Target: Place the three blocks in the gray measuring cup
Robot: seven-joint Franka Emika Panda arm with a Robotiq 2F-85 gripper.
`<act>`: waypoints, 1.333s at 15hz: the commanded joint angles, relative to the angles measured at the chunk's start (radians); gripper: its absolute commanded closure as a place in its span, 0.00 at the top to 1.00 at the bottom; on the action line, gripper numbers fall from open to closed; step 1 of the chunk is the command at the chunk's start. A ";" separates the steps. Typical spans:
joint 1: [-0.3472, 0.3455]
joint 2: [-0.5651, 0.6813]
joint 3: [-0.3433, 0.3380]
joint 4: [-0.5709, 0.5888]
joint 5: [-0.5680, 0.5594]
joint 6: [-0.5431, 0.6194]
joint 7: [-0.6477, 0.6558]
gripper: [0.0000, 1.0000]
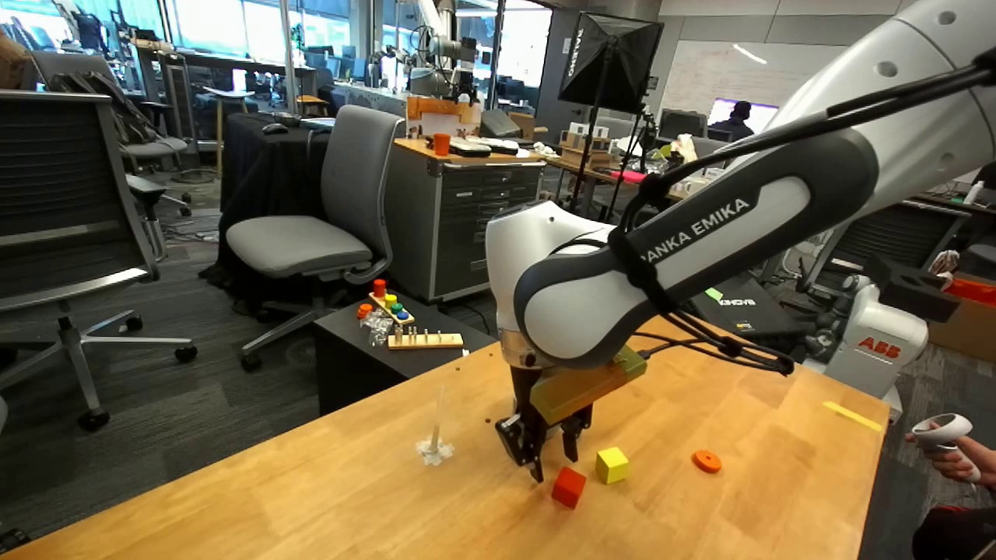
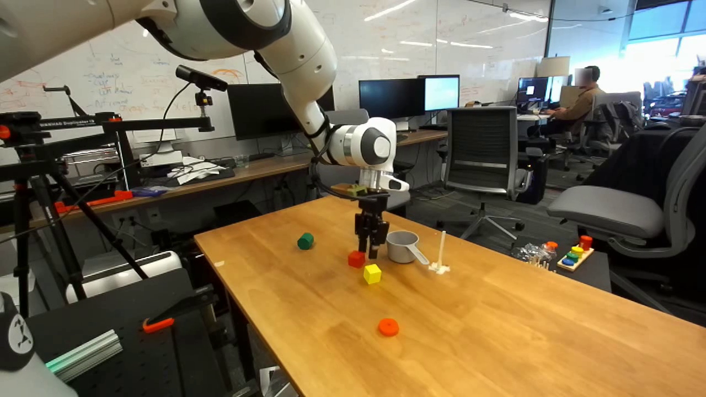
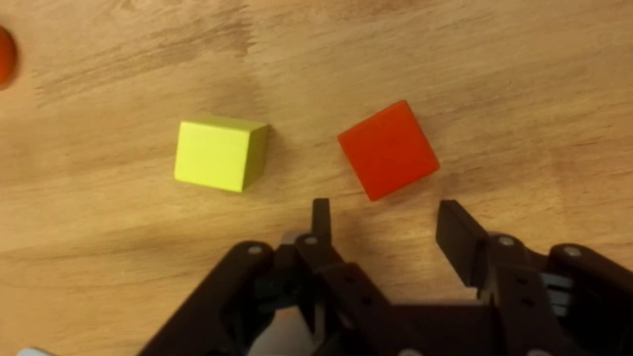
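Gripper [image 3: 384,213] jaws stand fairly wide apart, nothing held. Red cube [image 3: 389,151] is nearest: in the wrist view it lies just past the fingertips [image 3: 322,220], roughly in line with the gap but not in it, no contact seen there. No long axis; sides skewed to the jaws. Likely next: move forward over it, twist to square up, descend; otherwise a corner may catch and spin it. Yellow cube [image 3: 212,154] sits near the red one, off the gap's line, could get bumped. Gray measuring cup [image 2: 402,246] stands just beside the gripper, opposite the red cube in an exterior view, handle end near an upright stick [image 2: 442,251]. Orange disc [image 2: 388,327] lies well apart; green block [image 2: 305,241], presumably block three, also out. None placed, by my read.
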 commanded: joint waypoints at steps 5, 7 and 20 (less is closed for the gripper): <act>0.044 -0.008 0.007 0.045 -0.053 -0.126 -0.144 1.00; 0.051 -0.020 0.006 0.029 -0.069 -0.134 -0.166 1.00; 0.066 -0.104 0.002 -0.122 -0.143 -0.091 -0.193 1.00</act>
